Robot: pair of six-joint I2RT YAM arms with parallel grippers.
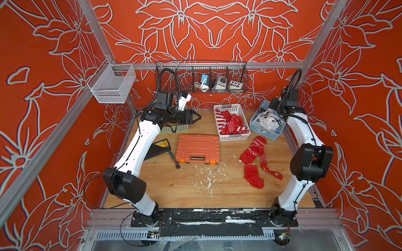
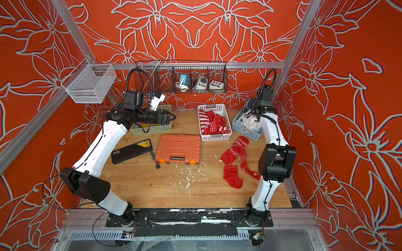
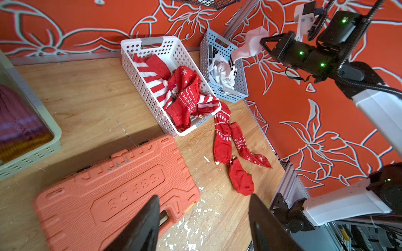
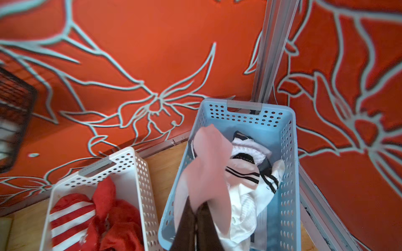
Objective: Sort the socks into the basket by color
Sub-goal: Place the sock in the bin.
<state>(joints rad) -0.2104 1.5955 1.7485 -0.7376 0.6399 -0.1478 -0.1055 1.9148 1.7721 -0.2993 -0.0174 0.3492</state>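
Right arm stretched far right, right fingers [image 4: 185, 228] pinching a white sock [image 4: 208, 169] above the blue basket [image 4: 287, 134]; left fingers [image 3: 143, 226] level, open.

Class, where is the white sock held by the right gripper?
In the right wrist view, the white sock hangs from the right gripper over the blue basket, far right, beside the white basket.

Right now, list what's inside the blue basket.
Piled white socks with black stripes; the right gripper holds another white sock over them. Anything beneath the pile is hidden.
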